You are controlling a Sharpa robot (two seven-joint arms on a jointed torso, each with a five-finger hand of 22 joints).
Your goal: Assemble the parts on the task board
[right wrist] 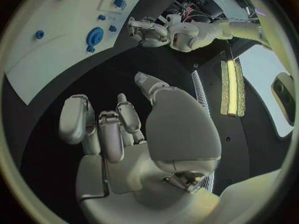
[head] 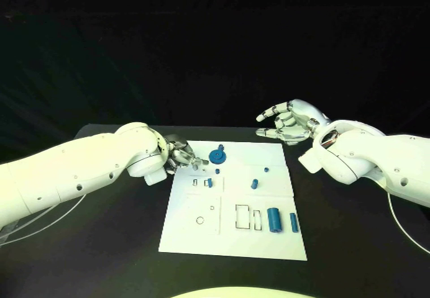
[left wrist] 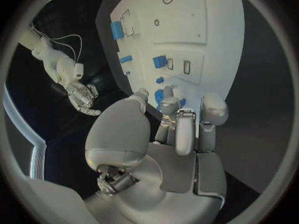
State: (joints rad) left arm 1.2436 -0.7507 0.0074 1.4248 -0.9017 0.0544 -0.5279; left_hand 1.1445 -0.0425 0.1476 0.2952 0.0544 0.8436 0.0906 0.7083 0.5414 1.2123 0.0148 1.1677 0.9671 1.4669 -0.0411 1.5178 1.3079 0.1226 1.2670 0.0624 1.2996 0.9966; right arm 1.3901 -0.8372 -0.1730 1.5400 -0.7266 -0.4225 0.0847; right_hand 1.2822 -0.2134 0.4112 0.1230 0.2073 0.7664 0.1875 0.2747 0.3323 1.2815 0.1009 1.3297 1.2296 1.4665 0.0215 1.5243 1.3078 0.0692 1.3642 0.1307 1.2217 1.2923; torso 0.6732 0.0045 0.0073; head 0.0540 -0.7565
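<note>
Nearest the robot, at the task board's point(head: 192, 239) front edge, 2 blue cylinders point(head: 273, 219) lay side by side, long axes pointing away from the robot, well apart from both hands. Farther up, small blue pieces sat mid-board. At the far left corner, the left hand point(head: 182, 156) hovered with fingers curled near a blue round part point(head: 217, 154) lying just to its right; whether it touched or held anything could not be told. Beyond the far right corner, the right hand point(head: 288, 121) hung off the board, fingers apart, empty, farther from that part.
</note>
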